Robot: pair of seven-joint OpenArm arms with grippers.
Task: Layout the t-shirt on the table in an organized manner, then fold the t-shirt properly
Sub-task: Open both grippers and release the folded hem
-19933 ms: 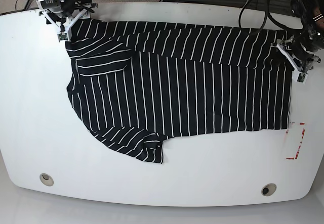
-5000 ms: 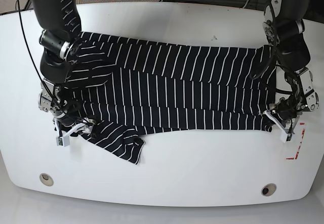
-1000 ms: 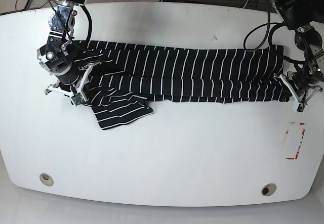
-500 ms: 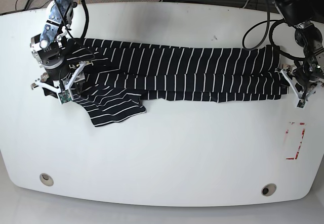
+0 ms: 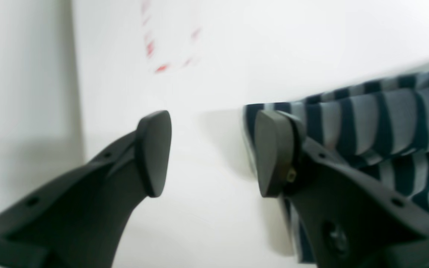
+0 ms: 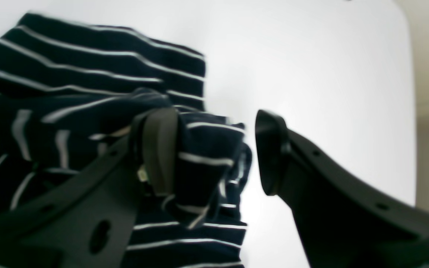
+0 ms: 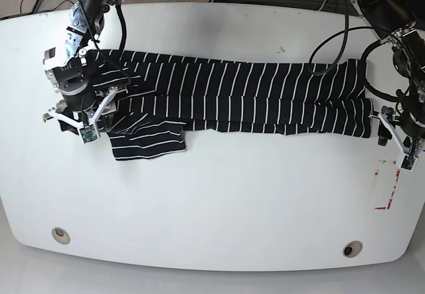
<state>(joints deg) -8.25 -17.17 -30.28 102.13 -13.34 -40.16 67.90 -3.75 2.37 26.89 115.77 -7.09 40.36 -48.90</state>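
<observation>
The black white-striped t-shirt [image 7: 252, 98] lies folded into a long band across the far half of the white table [image 7: 219, 201], with one sleeve [image 7: 147, 143] sticking out toward the front at its left end. My left gripper [image 7: 392, 135] stands just off the band's right end. It is open over bare table [image 5: 210, 152], and both fingers are well above the shirt. My right gripper [image 7: 76, 111] is over the left end. It is open too [image 6: 214, 152], with bunched fabric [image 6: 207, 163] lying loose well below its fingers.
A red-and-white sticker [image 7: 388, 188] lies near the right edge, just in front of the left gripper, and shows blurred in the left wrist view [image 5: 155, 48]. Two round grey grommet holes [image 7: 60, 234] [image 7: 352, 248] sit near the front edge. Cables hang behind the table.
Both grippers have closed a little, well above the shirt. The left one has moved off the right end toward the sticker. The band and sleeve have settled flat.
</observation>
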